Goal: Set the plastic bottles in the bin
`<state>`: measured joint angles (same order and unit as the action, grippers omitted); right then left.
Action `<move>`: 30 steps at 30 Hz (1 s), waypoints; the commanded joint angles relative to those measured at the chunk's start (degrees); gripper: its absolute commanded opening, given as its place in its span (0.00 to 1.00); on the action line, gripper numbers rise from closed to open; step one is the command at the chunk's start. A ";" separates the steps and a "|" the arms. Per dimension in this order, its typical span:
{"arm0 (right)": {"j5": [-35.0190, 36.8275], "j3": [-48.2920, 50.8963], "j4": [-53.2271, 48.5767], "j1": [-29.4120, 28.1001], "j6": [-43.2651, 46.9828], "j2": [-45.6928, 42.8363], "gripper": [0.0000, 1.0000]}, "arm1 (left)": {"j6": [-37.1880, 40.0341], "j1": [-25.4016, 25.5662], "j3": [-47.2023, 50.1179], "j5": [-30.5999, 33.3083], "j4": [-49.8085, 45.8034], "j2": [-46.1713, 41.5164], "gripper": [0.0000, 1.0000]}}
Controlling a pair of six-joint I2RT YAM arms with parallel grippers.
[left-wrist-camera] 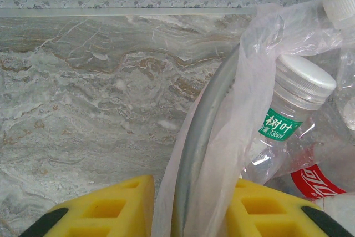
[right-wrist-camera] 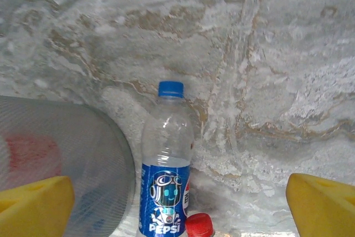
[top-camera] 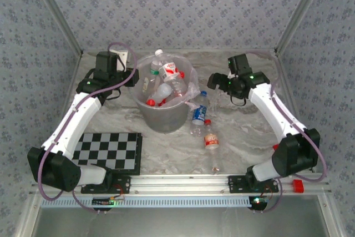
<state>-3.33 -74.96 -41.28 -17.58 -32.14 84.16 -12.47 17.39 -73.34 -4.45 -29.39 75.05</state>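
As the left fingers (left-wrist-camera: 105, 206) pinch the rim of the bin (left-wrist-camera: 202, 154) together with its plastic bag (left-wrist-camera: 244, 115), the right fingers (right-wrist-camera: 33, 206) stand spread wide with nothing between them, above a blue-labelled bottle (right-wrist-camera: 166, 170) lying on the marble desk (right-wrist-camera: 266, 70) just beside the bin's wall. A red-capped bottle (top-camera: 211, 137) lies near it on the desk. Several plastic bottles (top-camera: 165, 84) are heaped inside the bin, a white-capped bottle (left-wrist-camera: 291, 104) with a green label close to the clamped rim
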 commanded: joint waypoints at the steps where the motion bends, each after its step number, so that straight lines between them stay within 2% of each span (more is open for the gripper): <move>1: 4.19 -0.35 1.01 -1.32 -4.99 4.13 1.00 | 0.43 0.50 0.28 -0.03 -2.71 0.26 0.34; 9: 5.31 -2.97 4.36 -4.65 -6.94 14.34 1.00 | 0.55 0.54 0.21 -0.12 -2.72 0.02 0.34; 19: 0.71 -3.28 8.78 -5.74 -10.47 23.20 1.00 | 0.69 0.54 0.21 -0.39 -2.75 -0.17 0.34; 25: -2.96 -2.80 12.74 -4.68 -12.47 27.47 0.96 | 0.56 0.54 0.22 -0.30 -2.70 -0.25 0.34; 30: -4.77 -0.43 15.60 -4.23 -14.28 26.53 0.85 | 0.35 0.54 0.28 -0.21 -2.60 -0.35 0.34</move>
<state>-6.61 -76.40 -27.42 -22.17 -44.29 111.24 -12.47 17.39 -73.34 -4.45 -29.39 75.05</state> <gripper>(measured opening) 0.857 0.340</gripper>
